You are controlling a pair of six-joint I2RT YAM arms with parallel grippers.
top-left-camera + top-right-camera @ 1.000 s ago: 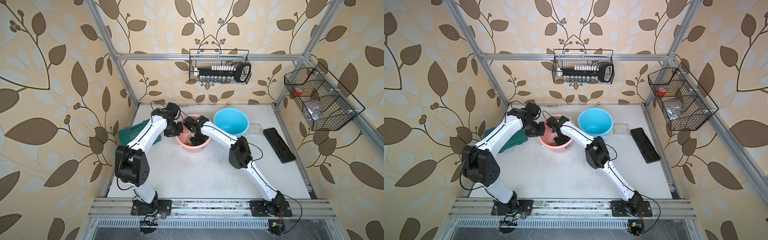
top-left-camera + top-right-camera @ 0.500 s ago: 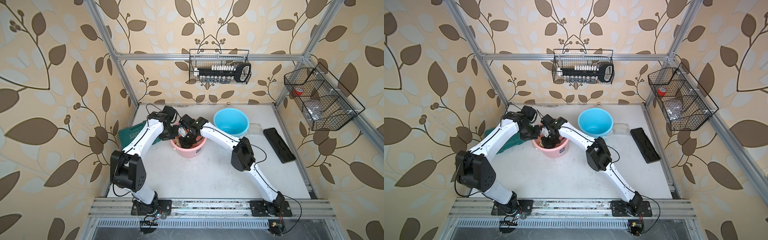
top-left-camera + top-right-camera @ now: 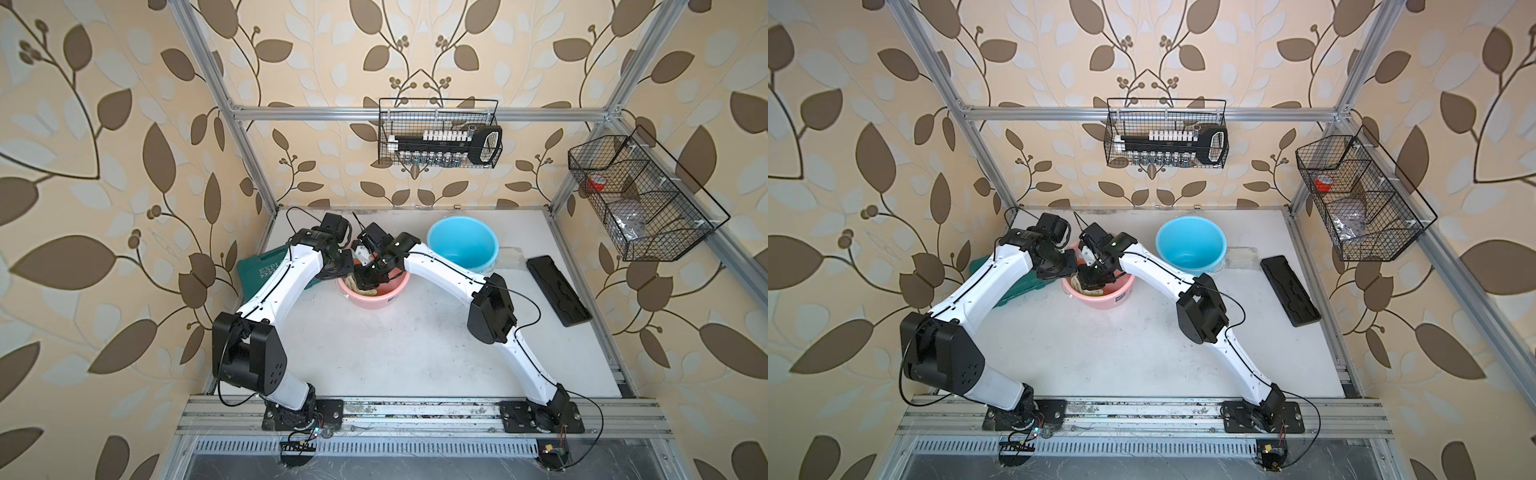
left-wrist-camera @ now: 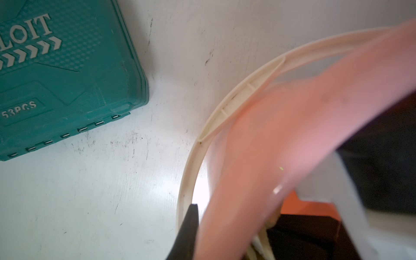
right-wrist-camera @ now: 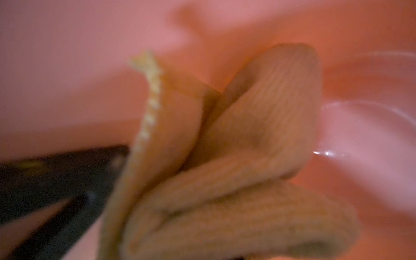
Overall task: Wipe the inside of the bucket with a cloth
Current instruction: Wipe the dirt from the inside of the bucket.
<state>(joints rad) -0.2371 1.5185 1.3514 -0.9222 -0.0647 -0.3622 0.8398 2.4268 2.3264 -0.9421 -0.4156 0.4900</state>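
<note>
bucket (image 3: 378, 301): pink, slid leftward and backward on bench (image 3: 374, 357) since a second ago
cloth (image 5: 247, 157): bunched inside bucket
left jaws: clamped on bucket rim
right jaws: clamped on cloth

On the table (image 3: 395, 353) there are two buckets: one pink bucket (image 3: 376, 297) at eleven o'clock and one blue bucket (image 3: 462, 249) at one o'clock. There is one cloth (image 5: 247, 146), one green case (image 3: 259, 270) at ten o'clock, one black tray (image 3: 558, 291) at three o'clock and one clear box (image 3: 511, 257). The wire baskets are two: the back basket (image 3: 438, 133) and the side basket (image 3: 640, 199). The arms are two: the left arm (image 3: 284, 286) and the right arm (image 3: 449, 274).
</note>
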